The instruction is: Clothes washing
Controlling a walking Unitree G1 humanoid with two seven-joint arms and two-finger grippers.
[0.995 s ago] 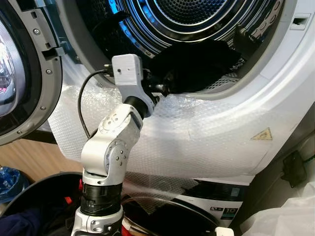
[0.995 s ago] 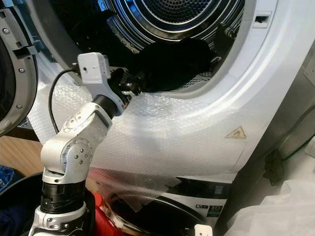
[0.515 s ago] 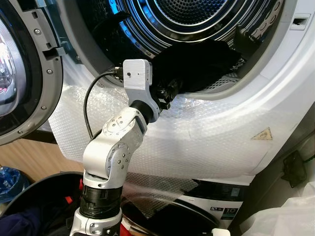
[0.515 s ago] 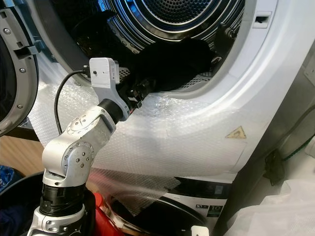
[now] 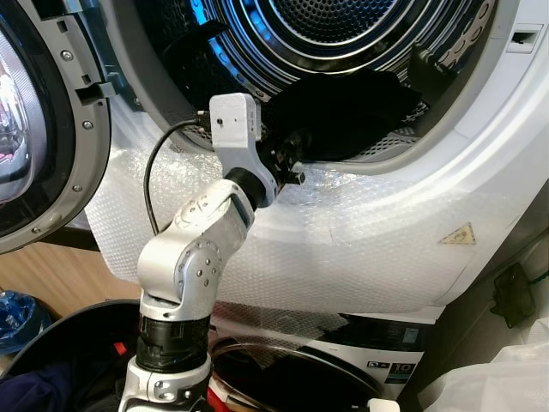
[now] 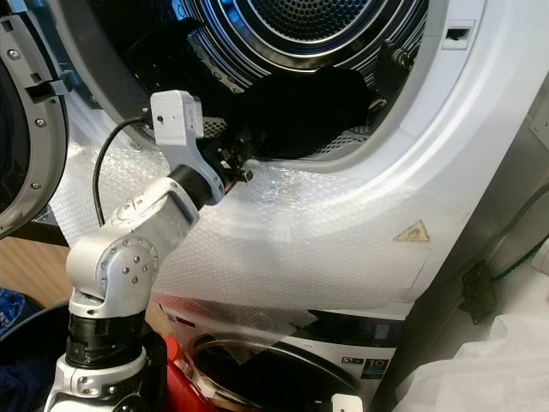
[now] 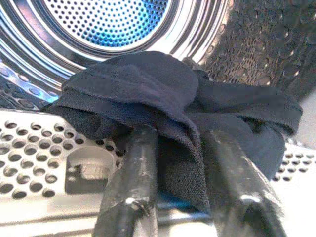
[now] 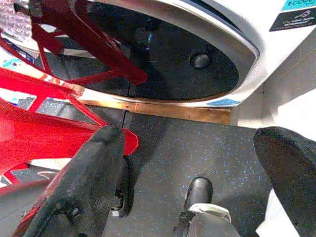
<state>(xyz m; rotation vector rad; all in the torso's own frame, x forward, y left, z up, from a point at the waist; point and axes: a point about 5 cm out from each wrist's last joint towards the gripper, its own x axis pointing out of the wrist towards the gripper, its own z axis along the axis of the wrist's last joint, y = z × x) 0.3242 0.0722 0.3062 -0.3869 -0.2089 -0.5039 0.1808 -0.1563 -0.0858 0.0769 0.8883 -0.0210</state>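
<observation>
Change: since half a second ago the left arm's wrist has swung a little toward the upper left of the frame; the garment lies as before.
Dark garment point(image 5: 343, 112): bunched at the drum's lower lip, upper centre of the head view.
Left gripper point(image 7: 180, 163): at the drum mouth, its two fingers point(image 7: 132, 182) closed around a fold of the garment.
Drum point(image 5: 343, 26): perforated steel, lit blue at the back.
Door point(image 5: 43, 129): swung open at the left edge.
Bubble wrap point(image 5: 343, 249): covers the washer front below the opening.
Right gripper point(image 8: 192, 163): fingers spread wide apart, empty, over dark speckled floor point(image 8: 197, 143) beside a red frame point(image 8: 44, 94).
</observation>
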